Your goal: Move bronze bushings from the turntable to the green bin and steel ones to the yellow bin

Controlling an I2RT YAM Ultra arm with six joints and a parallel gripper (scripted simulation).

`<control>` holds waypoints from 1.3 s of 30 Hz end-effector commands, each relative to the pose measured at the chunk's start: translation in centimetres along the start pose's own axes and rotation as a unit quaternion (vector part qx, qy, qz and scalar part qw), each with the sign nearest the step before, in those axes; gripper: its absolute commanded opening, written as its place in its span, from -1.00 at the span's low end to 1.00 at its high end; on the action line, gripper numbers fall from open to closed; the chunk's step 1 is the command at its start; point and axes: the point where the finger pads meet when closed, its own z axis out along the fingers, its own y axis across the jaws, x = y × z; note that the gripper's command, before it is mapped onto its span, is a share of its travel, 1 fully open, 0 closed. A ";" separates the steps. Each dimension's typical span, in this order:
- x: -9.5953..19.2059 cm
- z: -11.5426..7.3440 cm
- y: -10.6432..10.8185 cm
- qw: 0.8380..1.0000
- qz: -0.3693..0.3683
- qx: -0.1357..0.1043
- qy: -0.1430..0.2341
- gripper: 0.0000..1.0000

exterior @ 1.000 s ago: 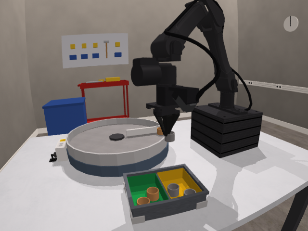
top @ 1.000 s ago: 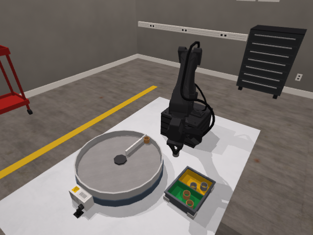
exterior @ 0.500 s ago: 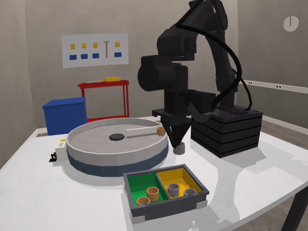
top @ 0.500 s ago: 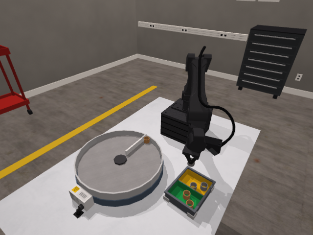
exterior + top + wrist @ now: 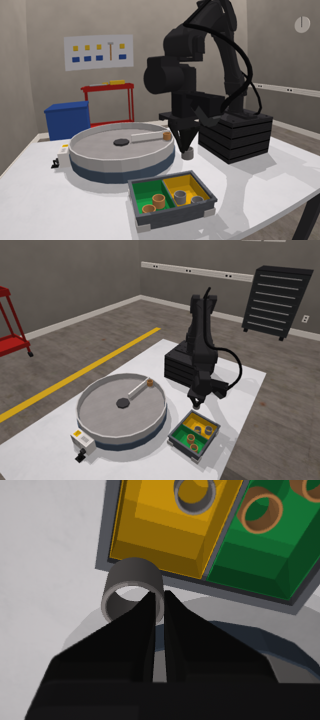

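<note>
My gripper (image 5: 159, 601) is shut on the wall of a steel bushing (image 5: 132, 593), a grey ring, and holds it in the air between the turntable and the bins; it also shows in the exterior view (image 5: 187, 152). The yellow bin (image 5: 186, 187) holds two steel bushings (image 5: 180, 197). The green bin (image 5: 149, 195) holds two bronze bushings (image 5: 158, 200). One bronze bushing (image 5: 149, 382) stands on the turntable (image 5: 121, 409) at the outer end of its white bar.
The black robot base (image 5: 235, 134) stands behind the bins. A small white control box (image 5: 83, 443) sits at the turntable's near left edge. A red cart (image 5: 108, 102) and a blue box (image 5: 67, 119) stand beyond the table.
</note>
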 end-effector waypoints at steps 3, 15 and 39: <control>-0.2 -1.1 -0.8 1.000 0.004 0.012 -0.004 -1.00; -0.3 -1.1 -0.8 1.000 0.004 0.013 -0.004 -1.00; -0.7 -1.4 -1.0 1.000 0.001 0.017 -0.006 -1.00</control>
